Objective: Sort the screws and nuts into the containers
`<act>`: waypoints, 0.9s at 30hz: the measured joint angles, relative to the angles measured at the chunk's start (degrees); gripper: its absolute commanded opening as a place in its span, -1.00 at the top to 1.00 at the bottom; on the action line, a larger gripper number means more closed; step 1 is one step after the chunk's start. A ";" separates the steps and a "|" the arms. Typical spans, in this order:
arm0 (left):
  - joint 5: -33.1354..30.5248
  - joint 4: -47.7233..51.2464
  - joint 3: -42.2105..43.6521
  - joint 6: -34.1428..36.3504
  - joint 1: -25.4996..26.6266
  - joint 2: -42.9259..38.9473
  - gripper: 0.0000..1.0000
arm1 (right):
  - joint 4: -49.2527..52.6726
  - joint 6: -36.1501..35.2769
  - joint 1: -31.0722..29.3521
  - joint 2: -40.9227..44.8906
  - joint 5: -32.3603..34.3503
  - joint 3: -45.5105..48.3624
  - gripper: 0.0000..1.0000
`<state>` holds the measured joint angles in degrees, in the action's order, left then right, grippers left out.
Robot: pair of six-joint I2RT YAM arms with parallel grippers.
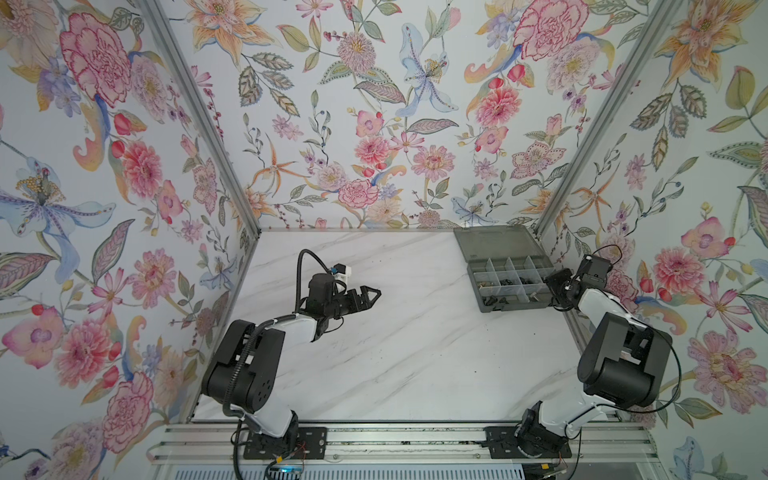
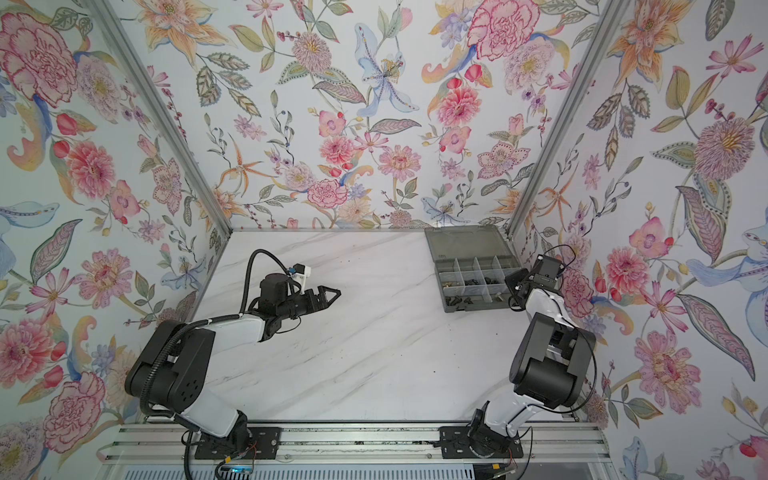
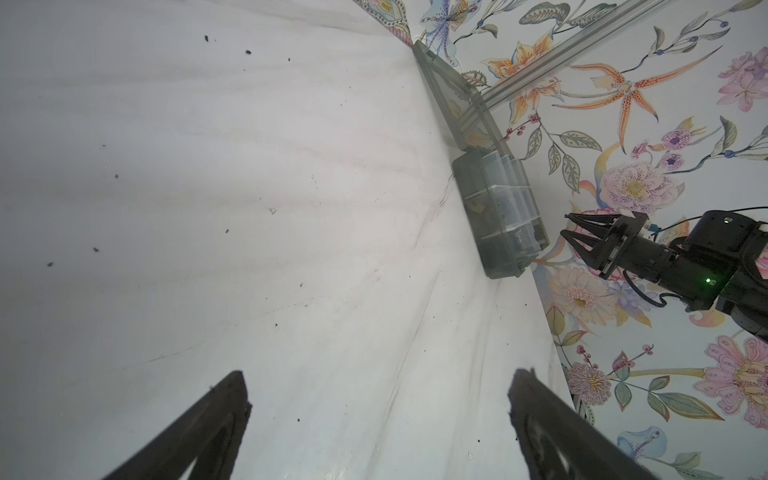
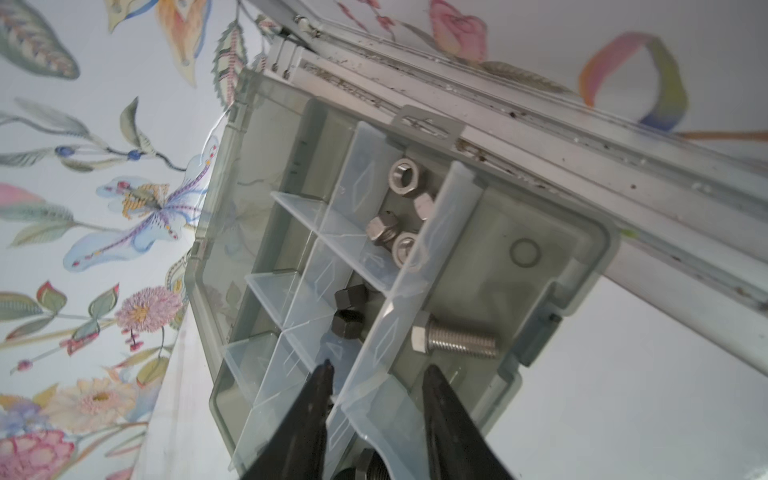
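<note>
Four silver nuts point(image 4: 382, 230) and one silver screw point(image 4: 455, 341) lie apart, divider point(image 4: 440, 232) between.

Left pincer point(image 1: 374, 292) spread wide, arm stretched toward middle; right pincer point(image 4: 379, 365) parted, nothing held.

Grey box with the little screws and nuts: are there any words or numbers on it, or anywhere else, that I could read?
No words or numbers can be read anywhere in these pictures.
Organiser box: faint marks in the plastic, too blurred to read.
Same box: a plain moulded ring, no letters in it.
Silver screw and silver nuts: no stamps show.
</note>
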<state>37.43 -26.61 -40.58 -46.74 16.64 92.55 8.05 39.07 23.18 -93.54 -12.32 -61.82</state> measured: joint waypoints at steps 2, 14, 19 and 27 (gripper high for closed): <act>-0.15 0.09 -0.28 0.33 0.00 -0.11 -0.99 | 1.84 -4.63 -0.52 2.91 -1.42 0.20 0.13; -2.43 1.27 0.81 1.62 0.02 -6.03 -0.99 | 6.69 -25.49 -1.05 26.93 -16.15 11.32 -0.98; -7.58 2.80 3.04 3.34 0.02 -10.27 -0.99 | 0.37 -29.40 -4.35 39.58 -18.93 20.65 -0.98; -14.84 5.53 3.50 8.35 0.02 -14.71 -0.99 | -15.96 -30.38 -8.79 40.87 -16.94 33.55 -0.98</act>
<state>22.59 -21.08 -37.08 -38.39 16.67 77.84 -7.90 8.69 14.39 -52.66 -29.26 -28.27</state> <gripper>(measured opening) 0.994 0.993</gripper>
